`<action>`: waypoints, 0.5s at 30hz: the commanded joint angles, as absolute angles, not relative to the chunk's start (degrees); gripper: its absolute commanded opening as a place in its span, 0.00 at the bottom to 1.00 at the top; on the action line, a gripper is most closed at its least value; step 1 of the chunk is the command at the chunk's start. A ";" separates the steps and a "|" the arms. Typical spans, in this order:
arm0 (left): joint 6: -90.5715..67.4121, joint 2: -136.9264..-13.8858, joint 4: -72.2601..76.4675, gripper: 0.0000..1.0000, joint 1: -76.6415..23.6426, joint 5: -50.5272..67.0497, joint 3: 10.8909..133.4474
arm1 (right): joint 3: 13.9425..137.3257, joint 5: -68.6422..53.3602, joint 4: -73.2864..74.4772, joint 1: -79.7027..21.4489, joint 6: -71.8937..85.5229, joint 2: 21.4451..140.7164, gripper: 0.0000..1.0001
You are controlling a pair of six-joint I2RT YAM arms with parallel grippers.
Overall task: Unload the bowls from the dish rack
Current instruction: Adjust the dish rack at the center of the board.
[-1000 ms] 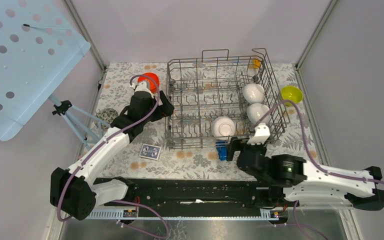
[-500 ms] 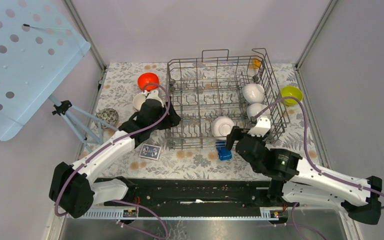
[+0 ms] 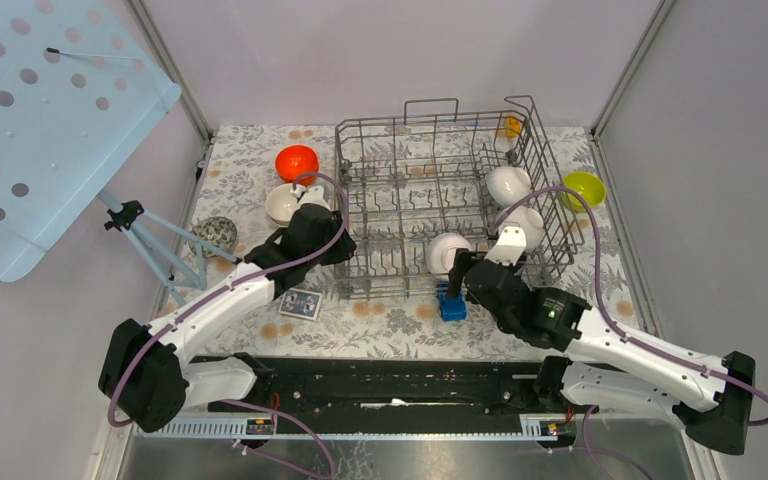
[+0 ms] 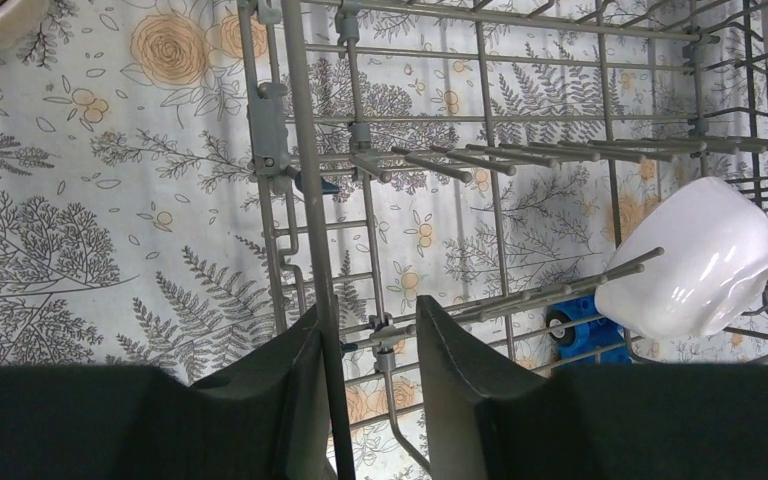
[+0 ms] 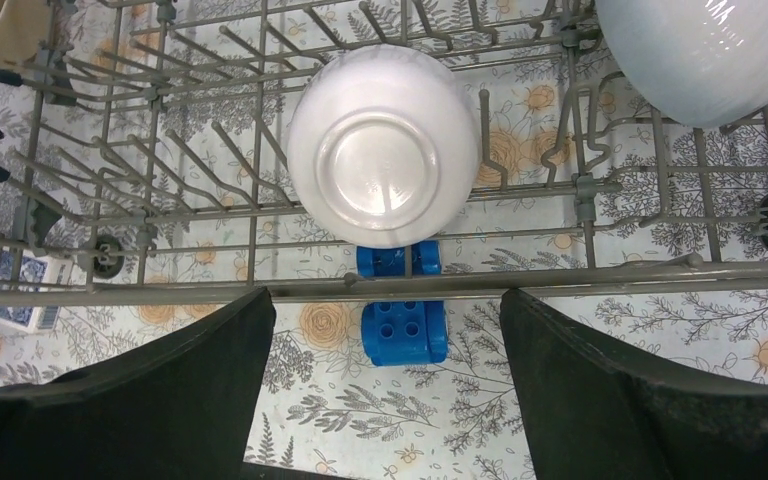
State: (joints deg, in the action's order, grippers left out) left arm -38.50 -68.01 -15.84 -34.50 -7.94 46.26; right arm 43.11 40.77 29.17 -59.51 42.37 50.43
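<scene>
We look down on a floral-patterned worktop [image 3: 380, 322], with two robot arms reaching in from its near edge. At far left a speckled bowl [image 3: 215, 232] lies near the worktop's edge, and a blue card [image 3: 301, 303] lies closer to the arms. Just left of the dish rack [image 3: 400, 185], an orange-red bowl [image 3: 296, 161] and a beige bowl [image 3: 285, 203] sit upright on the worktop, close together.

The left tool [image 4: 370, 335] is at the rack's left wall. Its fingers stand narrow, one on each side of an upright-running side wire. The gap is wider than the wire, so nothing is clamped.

The grey wire rack fills the middle of the worktop. A white bowl [image 5: 383, 147] rests tipped among the tines by the near rail, with its base towards the right wrist camera. A blue toy [image 5: 403, 330] lies on the worktop at that rail, partly under the rack.

The right tool [image 5: 385, 300] hangs just outside the near rail, its fingers spread wide and holding nothing, with the white bowl straight ahead.

Along the rack's right side lean a second white bowl [image 3: 525, 225] and a third white bowl [image 3: 508, 183]. A yellow-green bowl [image 3: 583, 187] sits upright on the worktop just outside the right wall.
</scene>
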 commanded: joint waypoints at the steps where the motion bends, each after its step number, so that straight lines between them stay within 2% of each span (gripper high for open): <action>1: -37.53 -67.79 -15.33 0.35 -35.99 -8.93 47.55 | 45.37 39.10 29.14 -59.06 38.36 48.75 0.91; 8: -36.12 -65.76 -18.82 0.24 -36.03 -9.54 48.03 | 50.28 37.12 33.35 -59.11 33.65 46.06 0.96; 15: -35.10 -62.16 -23.52 0.20 -36.00 -9.99 48.25 | 57.91 37.05 38.72 -59.05 29.25 45.02 0.98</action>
State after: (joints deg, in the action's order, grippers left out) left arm -36.47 -65.56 -20.32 -35.31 -10.48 46.37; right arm 52.75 37.04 35.24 -59.46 33.15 45.87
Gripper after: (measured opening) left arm 0.215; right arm 0.975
